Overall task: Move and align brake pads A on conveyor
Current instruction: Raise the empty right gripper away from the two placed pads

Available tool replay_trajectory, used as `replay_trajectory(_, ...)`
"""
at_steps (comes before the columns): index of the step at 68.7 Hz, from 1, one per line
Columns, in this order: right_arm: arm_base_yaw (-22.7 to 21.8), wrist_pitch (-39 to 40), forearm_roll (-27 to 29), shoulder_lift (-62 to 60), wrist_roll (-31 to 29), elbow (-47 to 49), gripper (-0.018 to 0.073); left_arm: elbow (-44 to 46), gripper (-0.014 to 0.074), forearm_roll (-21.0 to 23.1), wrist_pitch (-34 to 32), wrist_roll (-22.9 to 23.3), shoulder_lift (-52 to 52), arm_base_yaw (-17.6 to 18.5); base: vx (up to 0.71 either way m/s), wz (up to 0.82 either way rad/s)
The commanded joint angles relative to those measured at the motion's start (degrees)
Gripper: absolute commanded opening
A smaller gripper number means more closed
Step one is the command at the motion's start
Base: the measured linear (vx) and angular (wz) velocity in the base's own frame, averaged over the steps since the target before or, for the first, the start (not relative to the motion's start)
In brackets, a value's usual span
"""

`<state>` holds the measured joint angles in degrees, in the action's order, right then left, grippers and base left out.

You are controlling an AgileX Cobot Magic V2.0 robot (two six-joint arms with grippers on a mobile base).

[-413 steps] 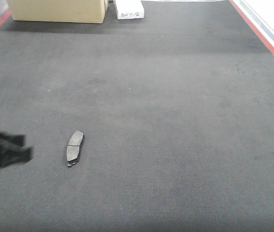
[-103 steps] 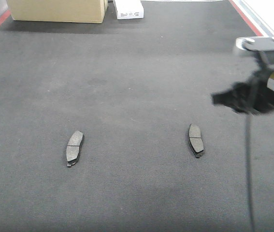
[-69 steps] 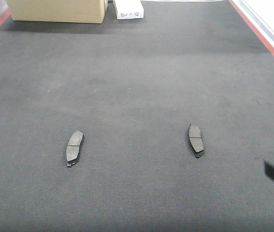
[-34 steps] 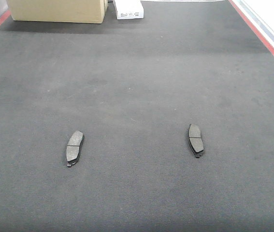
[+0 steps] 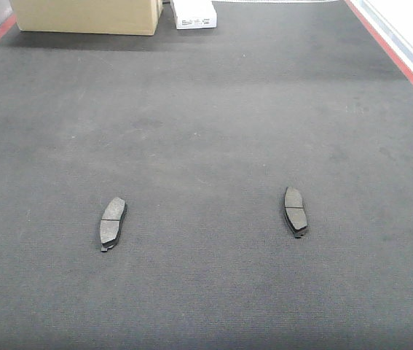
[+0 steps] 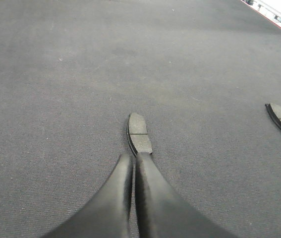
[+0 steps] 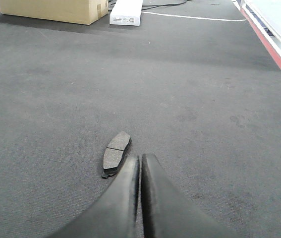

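Left pad (image 5: 113, 222) and right pad (image 5: 295, 211) lie well apart on the conveyor (image 5: 206, 109), long axes running roughly away; left pincer (image 6: 134, 157) and right pincer (image 7: 140, 157), both pressed together empty, are both held well above the conveyor.

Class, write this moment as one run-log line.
left brake pad, right brake pad: flat on conveyor, apart | left gripper: shut, empty | right gripper: shut, empty
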<state>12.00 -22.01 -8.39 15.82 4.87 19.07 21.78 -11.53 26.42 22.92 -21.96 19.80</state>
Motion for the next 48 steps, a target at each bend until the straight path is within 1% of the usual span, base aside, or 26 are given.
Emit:
replay_trajectory(1,0.0,4.6,-0.8,0.3,-0.5,1.5,-0.0006,1.5,-0.0006,-0.2,-3.8,0.3,-0.4,0.3,0.00,0.00)
replay_trajectory(48,0.0,4.6,-0.8,0.3,-0.5,1.5,-0.0006,1.5,-0.0006,-0.2,-3.8,0.3,-0.4,0.3,0.00,0.00)
